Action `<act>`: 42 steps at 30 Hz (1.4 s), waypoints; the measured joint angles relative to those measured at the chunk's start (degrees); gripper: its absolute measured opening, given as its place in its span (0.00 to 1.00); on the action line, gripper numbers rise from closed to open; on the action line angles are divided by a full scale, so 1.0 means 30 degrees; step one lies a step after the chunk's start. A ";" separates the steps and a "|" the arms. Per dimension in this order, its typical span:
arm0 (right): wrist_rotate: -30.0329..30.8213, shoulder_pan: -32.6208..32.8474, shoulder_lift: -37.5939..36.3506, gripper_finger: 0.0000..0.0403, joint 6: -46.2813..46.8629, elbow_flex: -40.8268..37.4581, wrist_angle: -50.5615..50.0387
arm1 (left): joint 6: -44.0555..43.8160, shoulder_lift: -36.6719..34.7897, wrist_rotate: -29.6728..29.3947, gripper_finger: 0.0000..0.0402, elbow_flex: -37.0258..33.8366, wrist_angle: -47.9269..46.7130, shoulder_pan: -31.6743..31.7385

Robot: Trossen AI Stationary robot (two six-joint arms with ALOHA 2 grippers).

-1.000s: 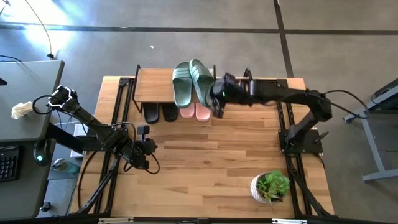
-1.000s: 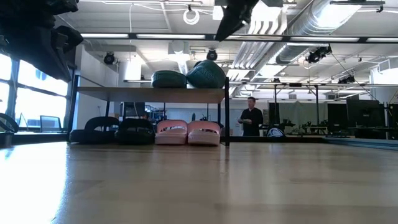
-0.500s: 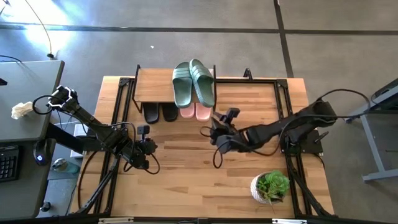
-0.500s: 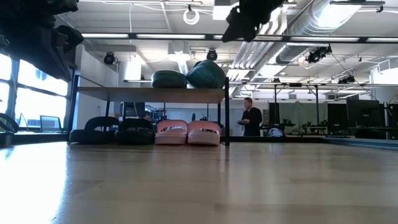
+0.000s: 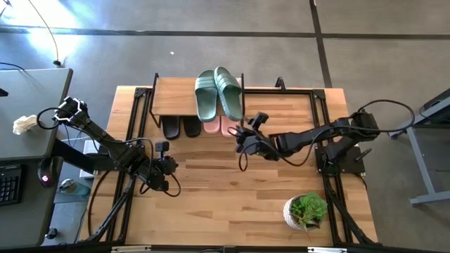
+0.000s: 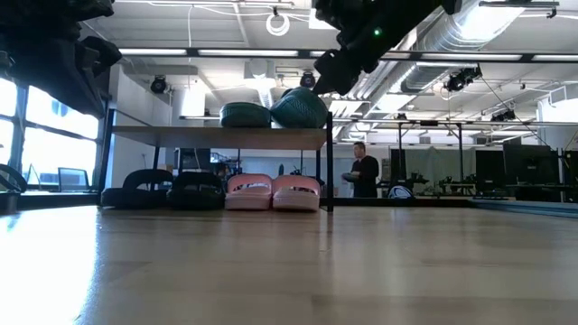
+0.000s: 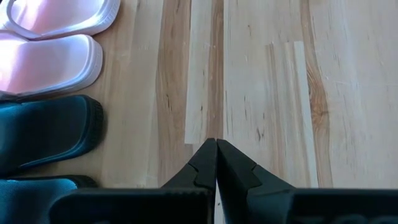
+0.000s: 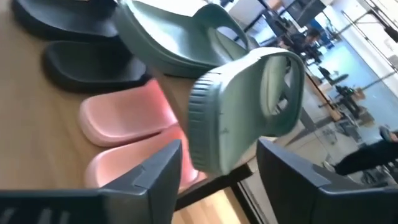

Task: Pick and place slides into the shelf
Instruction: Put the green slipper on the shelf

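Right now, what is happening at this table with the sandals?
All slides are stored: the green pair lies on top of the shelf, the pink pair and the black pair stand under it. The right claw is open and empty, just in front of the shelf near the pink pair. The left claw is shut and waits over the table's left side.

No readable text, labels, brands, numbers or signs anywhere: none on slides, shelf, table, arms or in room behind.
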 joint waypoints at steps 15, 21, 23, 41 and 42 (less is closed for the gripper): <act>-0.0423 -0.0916 0.1293 0.54 -0.0722 0.0000 0.2280 | -0.0138 0.0000 -0.0007 0.00 0.0000 0.0012 0.0000; -0.0858 -0.1583 0.1529 0.54 -0.0201 0.0000 0.2469 | -0.0149 0.0000 -0.0007 0.00 0.0000 0.0012 0.0000; -0.0967 -0.1776 0.1610 0.54 -0.0066 0.0000 0.2377 | -0.0153 0.0000 -0.0007 0.00 0.0000 0.0012 -0.0005; -0.1594 -0.1976 0.2033 0.16 0.0590 0.0007 0.3505 | -0.0168 -0.0007 0.0000 0.00 0.0000 0.0097 0.0000; -0.1578 -0.1950 0.2033 0.13 0.0521 0.0007 0.3791 | -0.0168 -0.0007 0.0000 0.00 0.0000 0.0096 0.0000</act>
